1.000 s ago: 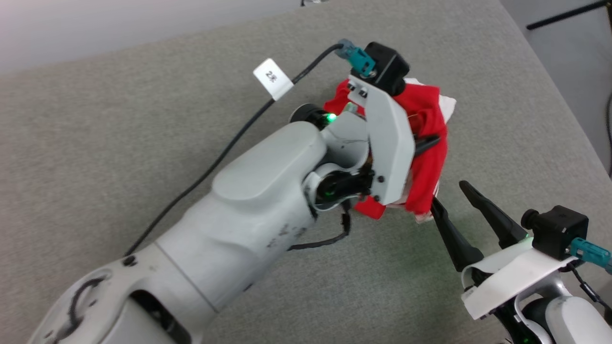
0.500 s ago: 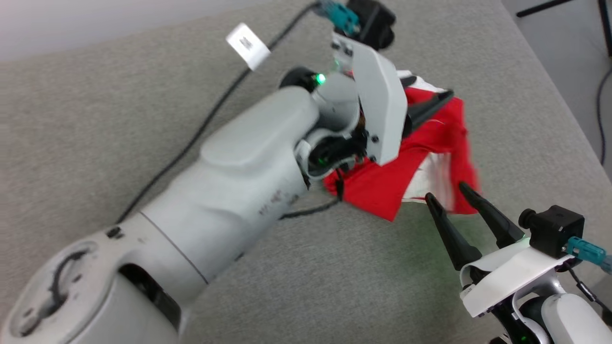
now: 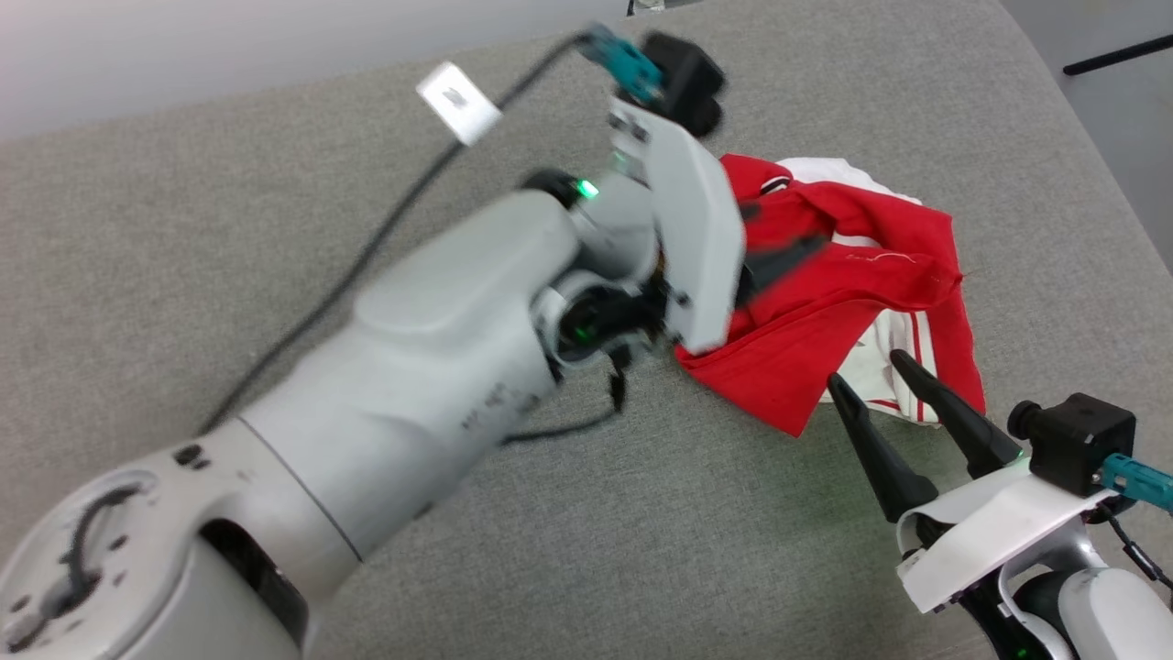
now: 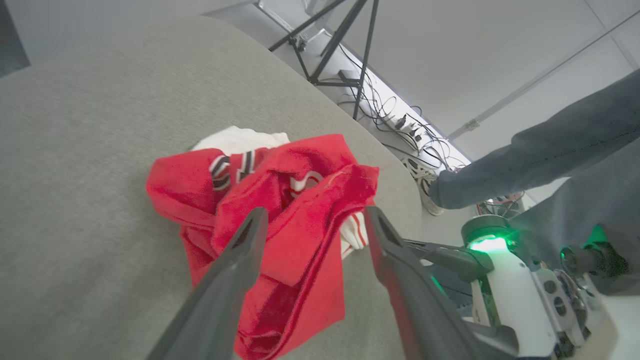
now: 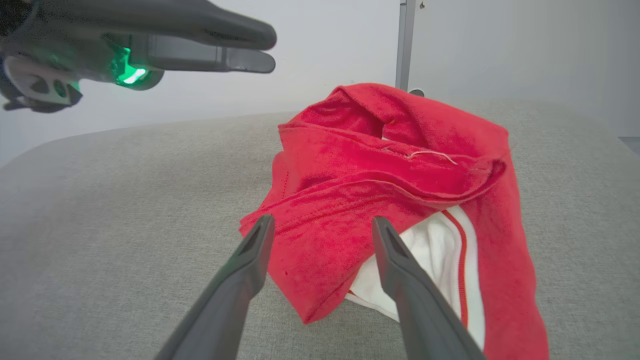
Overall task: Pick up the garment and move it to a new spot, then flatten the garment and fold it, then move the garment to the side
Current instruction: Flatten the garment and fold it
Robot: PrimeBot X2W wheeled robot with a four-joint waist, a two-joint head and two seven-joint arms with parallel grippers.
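Crumpled garment (image 3: 871, 275) on grey table (image 3: 275, 183) beneath wide-apart left fingers (image 4: 235, 275)

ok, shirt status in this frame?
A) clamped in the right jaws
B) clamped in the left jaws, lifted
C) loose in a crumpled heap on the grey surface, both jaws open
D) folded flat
C: the garment lies bunched on the grey surface. The left gripper hangs above it with jaws apart, and the right gripper stands open at its near edge, gripping nothing.

Left gripper (image 4: 315, 212), right gripper (image 5: 324, 220) — each with 2 fingers wide apart.
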